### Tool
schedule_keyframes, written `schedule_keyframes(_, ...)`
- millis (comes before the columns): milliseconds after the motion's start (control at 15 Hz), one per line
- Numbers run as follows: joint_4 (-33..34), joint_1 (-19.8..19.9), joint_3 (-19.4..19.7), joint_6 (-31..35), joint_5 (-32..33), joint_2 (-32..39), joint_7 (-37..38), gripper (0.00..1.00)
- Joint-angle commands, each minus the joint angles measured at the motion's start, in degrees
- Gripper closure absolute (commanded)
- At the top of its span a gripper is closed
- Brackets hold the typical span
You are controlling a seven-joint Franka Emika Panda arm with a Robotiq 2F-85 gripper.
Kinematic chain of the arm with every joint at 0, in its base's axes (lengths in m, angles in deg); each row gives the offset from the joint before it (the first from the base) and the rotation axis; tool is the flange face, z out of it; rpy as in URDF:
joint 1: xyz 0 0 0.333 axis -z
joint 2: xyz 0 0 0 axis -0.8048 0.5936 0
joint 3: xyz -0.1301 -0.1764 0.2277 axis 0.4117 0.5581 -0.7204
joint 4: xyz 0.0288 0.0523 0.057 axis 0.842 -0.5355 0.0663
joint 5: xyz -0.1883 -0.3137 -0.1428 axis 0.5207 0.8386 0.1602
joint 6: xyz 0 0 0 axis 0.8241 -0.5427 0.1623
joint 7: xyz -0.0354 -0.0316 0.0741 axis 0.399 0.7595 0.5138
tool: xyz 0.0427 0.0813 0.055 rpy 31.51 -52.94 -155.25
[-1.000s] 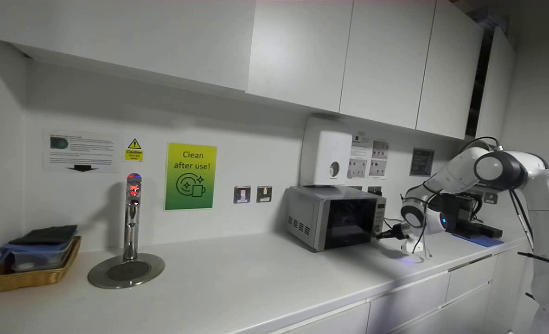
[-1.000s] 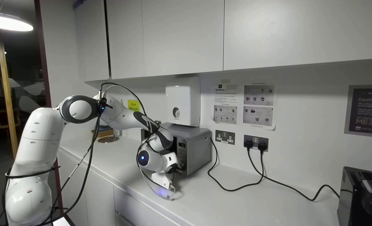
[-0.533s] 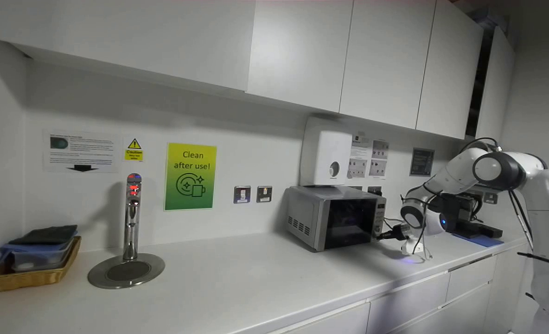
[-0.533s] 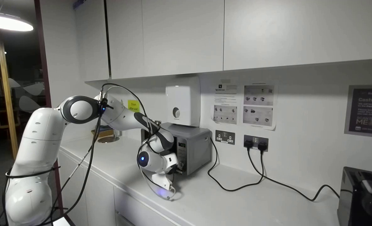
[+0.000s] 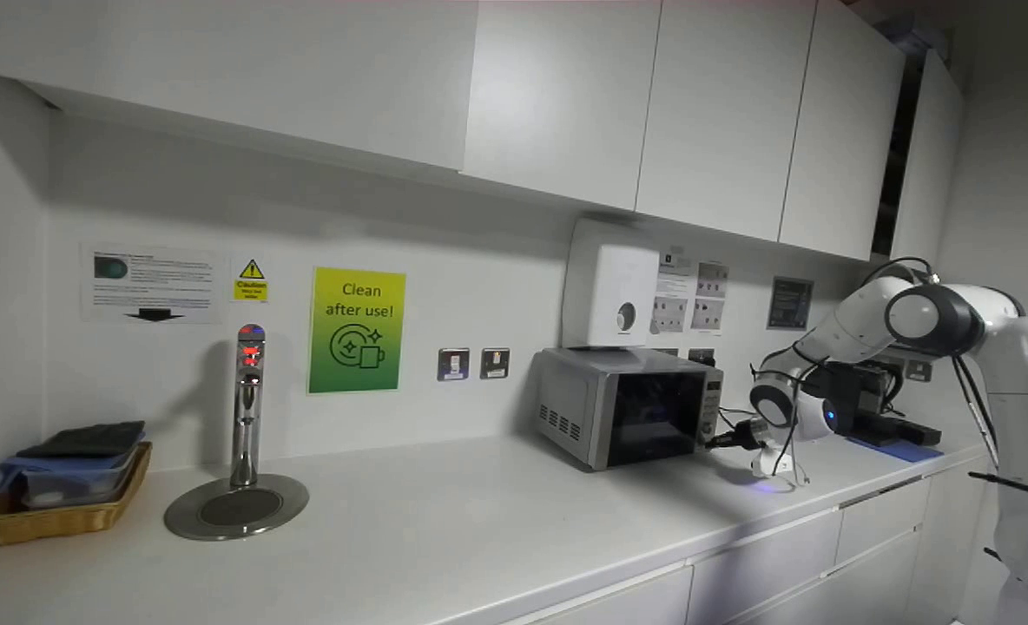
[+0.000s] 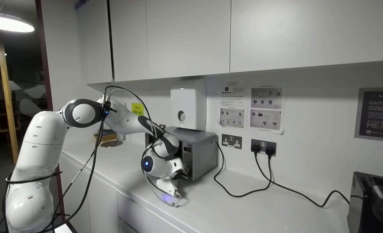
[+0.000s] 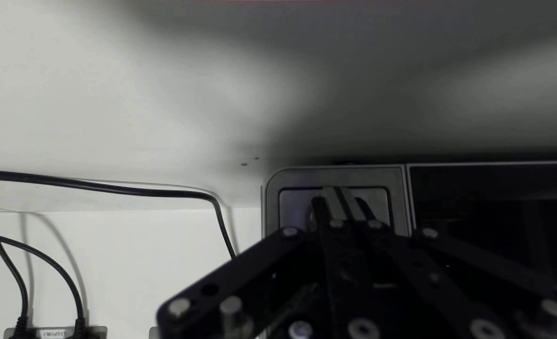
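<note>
Grey and boxy, the microwave (image 5: 622, 408) stands right of centre in an exterior view, on the white worktop (image 5: 444, 538), its dark door (image 5: 655, 417) closed. The robot's gripper (image 7: 342, 200) reaches in from the bottom of the wrist view, its two fingers pressed flat together with only a thin dark line between them, and it has hold of nothing. The tips lie over a pale, black-edged plate (image 7: 295, 207) at what looks like the lower end of the control panel (image 6: 187, 157); whether they touch it or stand just off it, I cannot tell.

Working well at this spot seems to call for keeping the fingers together as one stiff, narrow tip, square to the panel, with any pressure sent straight in along their length. Slanting or rushing could let the tips skid onto the knob (image 6: 186, 170) just beside them, and too hard a shove might slide the microwave back. The white housing (image 6: 166, 186) under the wrist hangs low over the worktop, so dipping looks unwise.

Against the frame from a second ago, very little differs: in an exterior view the gripper sits where it did. Over the last half second I can make out no change. Microwave, closed door and the towel dispenser (image 6: 187, 105) above stand as they did.
</note>
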Motion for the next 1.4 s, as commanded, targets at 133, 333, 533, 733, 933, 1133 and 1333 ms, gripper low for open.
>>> schedule_keyframes(133,3.1,-0.4,0.5,-1.7,-1.7,1.8,-1.9,1.00)
schedule_keyframes(333,3.4,-0.4,0.3,-1.6,-1.5,2.0,-1.4,1.00)
schedule_keyframes(533,3.9,-0.5,0.1,-1.6,-1.6,2.2,-1.2,1.00)
schedule_keyframes(733,4.3,-0.7,0.1,-1.6,-1.7,2.4,-1.1,1.00)
schedule_keyframes(933,4.7,-0.8,0.0,-1.4,-1.5,2.5,-0.7,1.00)
schedule_keyframes(1133,5.4,-1.1,0.0,-1.2,-1.5,2.9,-0.7,1.00)
schedule_keyframes(1333,5.7,-1.0,-0.1,-1.5,-0.5,3.0,-0.4,1.00)
